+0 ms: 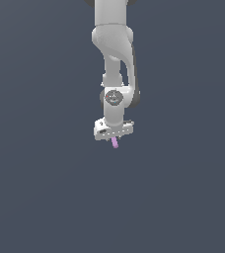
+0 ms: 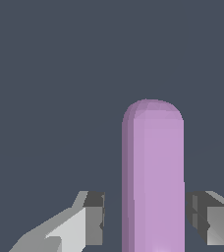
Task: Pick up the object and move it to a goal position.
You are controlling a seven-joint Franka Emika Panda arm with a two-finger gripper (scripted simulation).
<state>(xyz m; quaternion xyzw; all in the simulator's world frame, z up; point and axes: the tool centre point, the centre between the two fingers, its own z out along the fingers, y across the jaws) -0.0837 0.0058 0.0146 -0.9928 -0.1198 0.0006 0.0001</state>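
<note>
The pale lilac peg (image 1: 115,144) sticks out below my white gripper (image 1: 113,140), slightly tilted, near the middle of the exterior view. In the wrist view the peg (image 2: 153,172) stands tall between the two grey fingertips (image 2: 95,216), rounded end pointing away from the camera. The gripper (image 2: 146,221) is open around the peg: a gap shows between it and the left pad. The peg's base is cut off by the picture's edge. In the exterior view the fingers are mostly hidden under the hand.
The arm (image 1: 113,59) hangs down from the top of the exterior view. Around it there is only a plain dark grey-blue surface (image 1: 45,188) with no other objects or edges in sight.
</note>
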